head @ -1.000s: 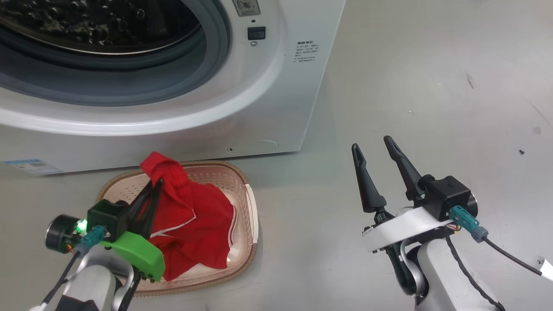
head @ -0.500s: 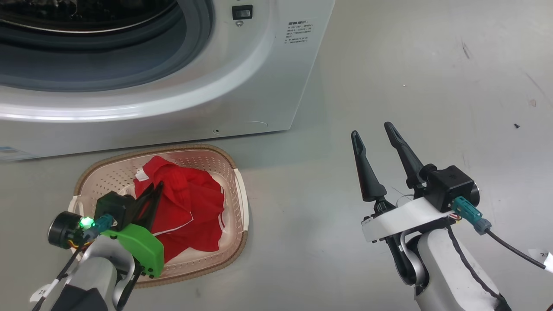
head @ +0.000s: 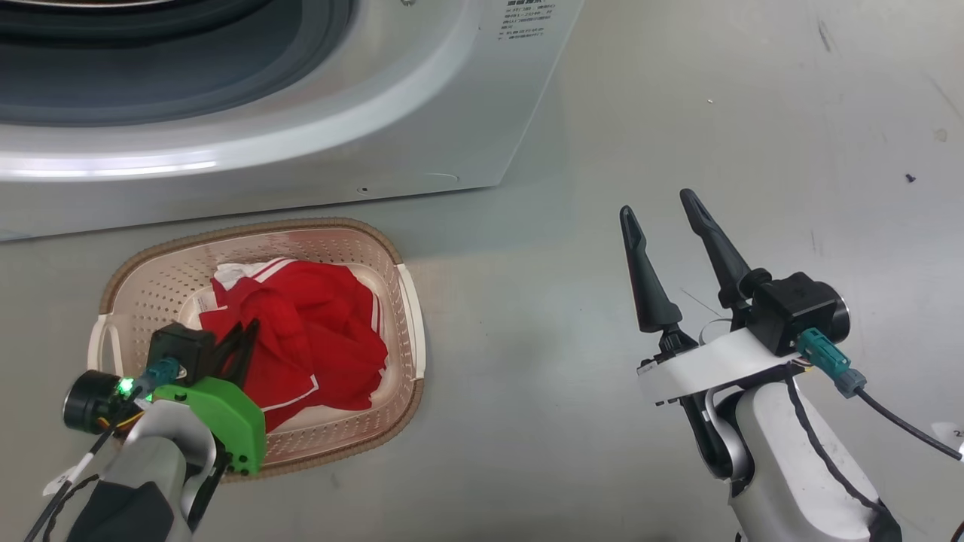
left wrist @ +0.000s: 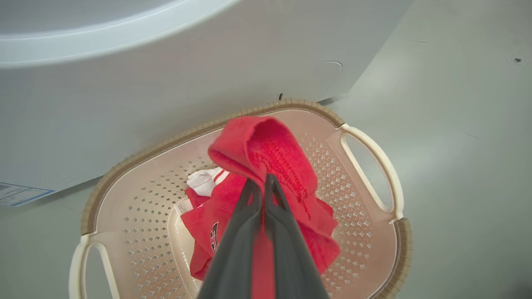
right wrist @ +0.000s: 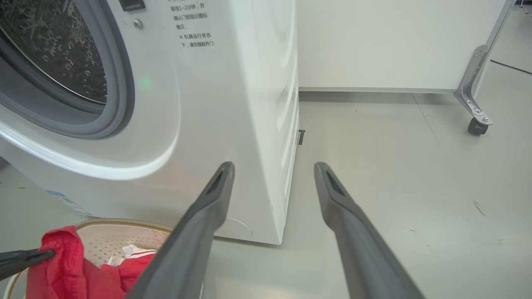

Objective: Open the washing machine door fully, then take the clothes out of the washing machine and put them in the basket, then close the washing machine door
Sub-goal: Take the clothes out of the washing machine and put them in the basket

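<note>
Down on the grey floor [head: 602, 113], the basket [head: 410, 324] stands just in front of the washing machine [head: 422, 113], with its brown rim near the machine's lower front edge but not touching it. The clothes [head: 309, 331] lie inside the basket, heaped over its middle, with white stripe trim showing at the far side of the heap. The left hand [left wrist: 261, 182] is clenched on a fold of the red fabric. Its two dark fingers are pressed together at the tips, and the pinched fold stands up above the rest of the heap, over the inside of the basket. The right hand [head: 659, 207] is released, fingers spread with nothing between them. It hangs over bare floor to the right of the basket, well apart from it and off the machine's front right corner. The machine's mouth shows its grey gasket [right wrist: 120, 83] and studded steel drum [right wrist: 50, 50]. A small blue label [left wrist: 20, 193] sits low on the machine's front, to the left of the basket.
</note>
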